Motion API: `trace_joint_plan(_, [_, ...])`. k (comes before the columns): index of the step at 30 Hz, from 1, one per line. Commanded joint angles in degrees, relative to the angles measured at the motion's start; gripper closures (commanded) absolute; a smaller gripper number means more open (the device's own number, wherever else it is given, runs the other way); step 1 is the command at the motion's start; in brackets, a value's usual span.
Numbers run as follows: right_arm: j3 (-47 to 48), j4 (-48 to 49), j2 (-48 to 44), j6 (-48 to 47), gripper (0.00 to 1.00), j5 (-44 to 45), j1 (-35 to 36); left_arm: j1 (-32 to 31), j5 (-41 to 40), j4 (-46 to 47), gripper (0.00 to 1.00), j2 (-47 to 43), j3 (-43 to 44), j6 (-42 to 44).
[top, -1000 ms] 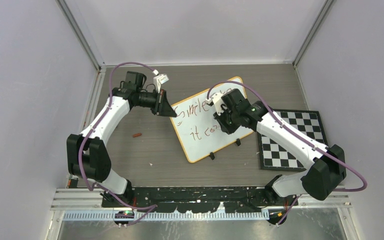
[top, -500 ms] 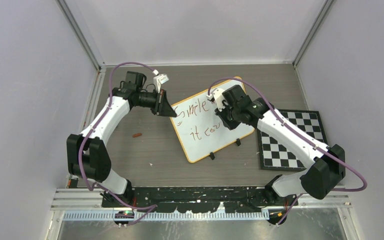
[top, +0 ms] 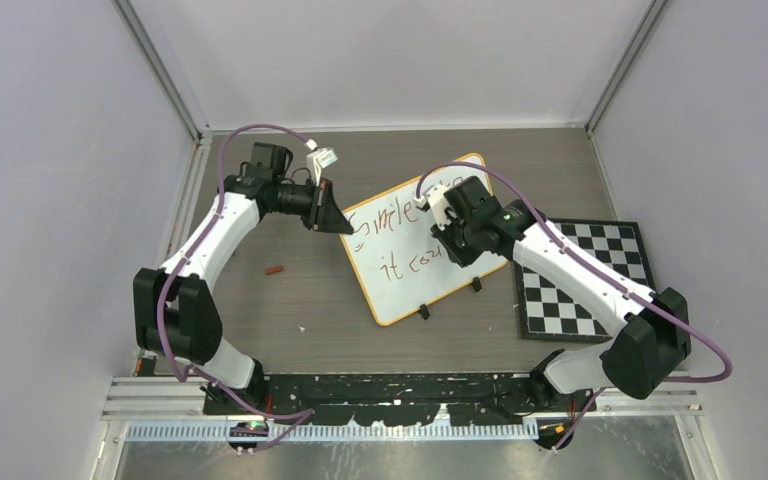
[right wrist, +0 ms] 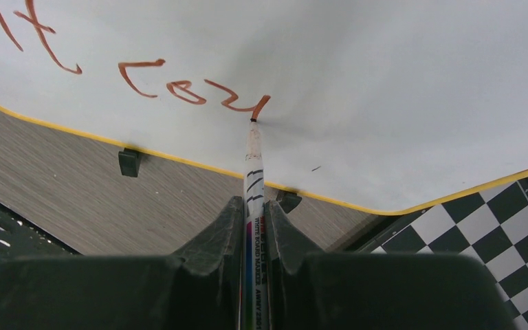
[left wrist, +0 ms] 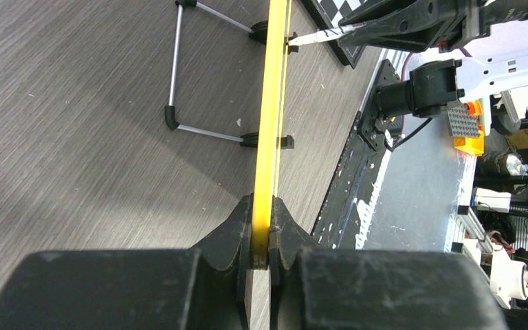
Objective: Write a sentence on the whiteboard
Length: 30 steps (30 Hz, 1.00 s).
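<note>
Orange-rimmed board, top view: the whiteboard (top: pixel 405 290) is standing at mid-frame on the grey surface (top: pixel 300 320), apparently leaning back on its stand so its face is turning up toward both arms.
Writing, top view: the sentence (top: pixel 392 222) is running in two red-brown lines, and the lower one is disappearing under the right arm.
Left arm, top view: the left gripper (top: pixel 337 222) is reaching in from the left of the frame and meeting the board's upper-left corner.
Right arm, top view: the right gripper (top: pixel 457 250) is hanging over the board's right half, and its jaws are not showing from here.
Bystanders, top view: a checkered mat (top: pixel 585 280) is lying just right of the board, and a small red piece (top: pixel 276 269) is lying well apart on the left.
Left wrist view: the left gripper (left wrist: pixel 262 214) is pinching the yellow rim edge-on at lower centre, likely bracing the board against the pen's push.
Right wrist view: the right gripper (right wrist: pixel 254 220) is clamping the marker (right wrist: pixel 253 165) by its barrel, with the tip pressing on the board at upper centre, where "it cozy" is ending.
Stage, as judged: the second line is looking unfinished, so more letters are probably coming.
</note>
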Motion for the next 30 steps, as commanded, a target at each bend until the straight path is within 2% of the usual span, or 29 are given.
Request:
trace_joint_plan(1, [-1.55, 2.48, -1.19, 0.92, 1.0, -0.01, -0.31, 0.28, -3.11, -0.05, 1.0, -0.41, 1.06, 1.46])
trace_joint_plan(12, [3.38, -1.58, -2.16, -0.62, 1.0, 0.46, -0.41, 0.28, -2.87, -0.15, 1.0, -0.73, 1.08, 1.82])
trace_joint_plan(30, [2.67, 1.96, -0.02, -1.67, 1.0, 2.65, -0.83, 0.28, -3.13, -0.23, 1.0, -1.14, 0.98, 1.83])
